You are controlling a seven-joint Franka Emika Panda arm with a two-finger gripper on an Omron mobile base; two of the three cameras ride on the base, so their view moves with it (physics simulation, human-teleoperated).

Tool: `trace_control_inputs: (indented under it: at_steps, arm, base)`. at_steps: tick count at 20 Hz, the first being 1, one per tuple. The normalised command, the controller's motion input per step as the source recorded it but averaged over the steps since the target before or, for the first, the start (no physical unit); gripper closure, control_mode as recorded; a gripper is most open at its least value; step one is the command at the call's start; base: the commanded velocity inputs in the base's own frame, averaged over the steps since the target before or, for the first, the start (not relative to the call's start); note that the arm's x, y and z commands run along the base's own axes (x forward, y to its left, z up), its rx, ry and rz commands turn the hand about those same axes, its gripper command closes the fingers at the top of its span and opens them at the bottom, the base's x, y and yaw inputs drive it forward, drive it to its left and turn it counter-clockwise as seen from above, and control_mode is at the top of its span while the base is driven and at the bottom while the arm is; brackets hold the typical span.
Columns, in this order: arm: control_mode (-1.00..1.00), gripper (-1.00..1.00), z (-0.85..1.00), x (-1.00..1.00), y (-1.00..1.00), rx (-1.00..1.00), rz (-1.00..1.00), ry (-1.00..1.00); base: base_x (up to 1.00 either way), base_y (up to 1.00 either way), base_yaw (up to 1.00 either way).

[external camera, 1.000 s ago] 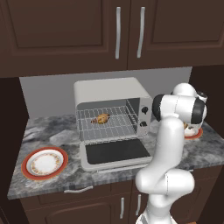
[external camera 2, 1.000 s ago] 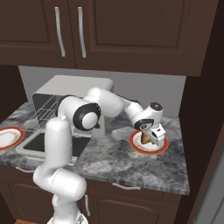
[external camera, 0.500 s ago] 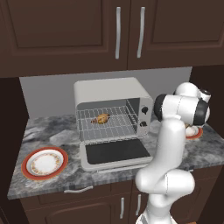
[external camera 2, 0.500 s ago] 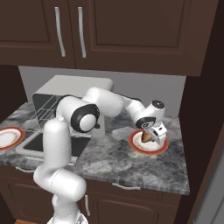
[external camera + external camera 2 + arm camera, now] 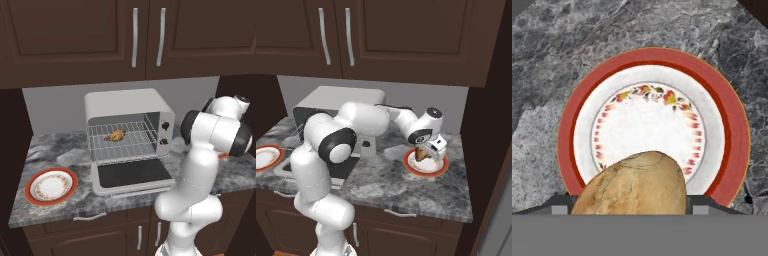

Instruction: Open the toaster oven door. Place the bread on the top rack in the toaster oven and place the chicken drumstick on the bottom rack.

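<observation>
Hand view: tan, crusty bread (image 5: 634, 184) pinched in the claw (image 5: 629, 202) above red-rimmed plate (image 5: 732, 130).

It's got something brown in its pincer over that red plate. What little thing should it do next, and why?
Probably lift a bit higher and start swinging toward the toaster oven. The bread looks gripped in the pincer just above the red-rimmed plate, the toaster oven door already lies open, and a brown food item sits on a rack inside; I cannot tell which rack.

Red-rimmed white floral plate (image 5: 732, 125); golden-brown bread (image 5: 634, 185); mottled grey counter (image 5: 572, 45); off-white toaster oven (image 5: 125, 107)
</observation>
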Motion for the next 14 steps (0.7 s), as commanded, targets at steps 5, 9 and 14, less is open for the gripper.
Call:
trace_control_inputs:
  at_steps: [5, 9, 14]
  arm:
    - [-1.0, 1.0, 0.37, -0.44, 0.41, -0.21, 0.3, 0.0]
    - [-1.0, 1.0, 0.4, -0.48, 0.38, -0.14, 0.24, 0.07]
    - [-1.0, 1.0, 0.42, -0.5, 0.36, -0.02, 0.05, 0.09]
  base:
    - [0.0, 0.0, 0.0]
    - [0.0, 0.0, 0.0]
    - [0.0, 0.0, 0.0]
